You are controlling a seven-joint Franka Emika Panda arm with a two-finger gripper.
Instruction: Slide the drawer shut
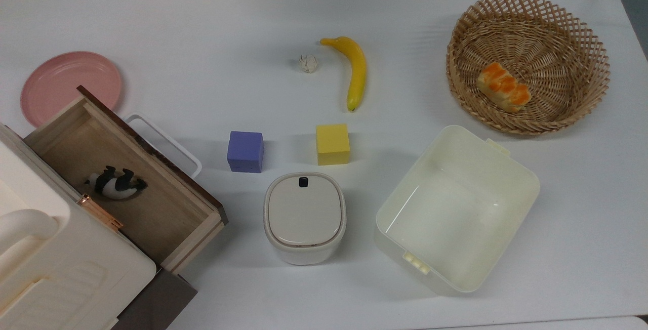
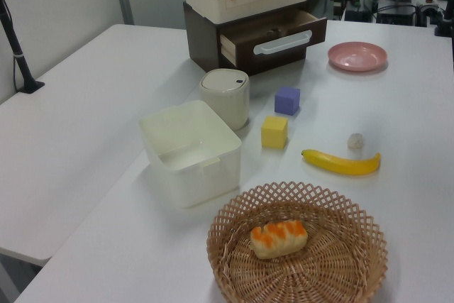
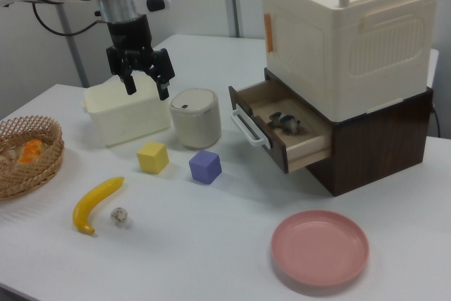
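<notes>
Taken from the right view's left, a woven wicker basket (image 3: 25, 156) holding an orange-topped bread piece (image 3: 30, 151) is seen at the edge of the white surface (image 3: 211, 244), with a yellow banana (image 3: 95, 204) and a small crumpled white ball (image 3: 120, 216) nearer the camera. Further right, the black two-finger claw (image 3: 144, 79) is held in the air with its fingers spread and nothing between them, high over the table edge, well away from the open cream plastic tub (image 3: 125, 112) just left of the cream lidded bin (image 3: 195, 117); a yellow cube (image 3: 153, 157) and a purple cube (image 3: 205, 166) lie in front of these. The approach is judged to be the step in hand, since the claw is well apart from the drawer. Further right again, the light plywood drawer with a dark brown front panel and a white rectangular loop handle (image 3: 278, 132) is seen pulled well out of a dark brown cabinet (image 3: 380, 139), under a large cream plastic box with a carry handle (image 3: 349, 33). A small black-and-white panda figure (image 3: 285, 123) lies inside it. For the next move, the claw would need to be carried rightwards, lowered to the front panel, and pressed against it along the drawer's travel. A pink plate (image 3: 320, 248) lies near the camera, at the right.
</notes>
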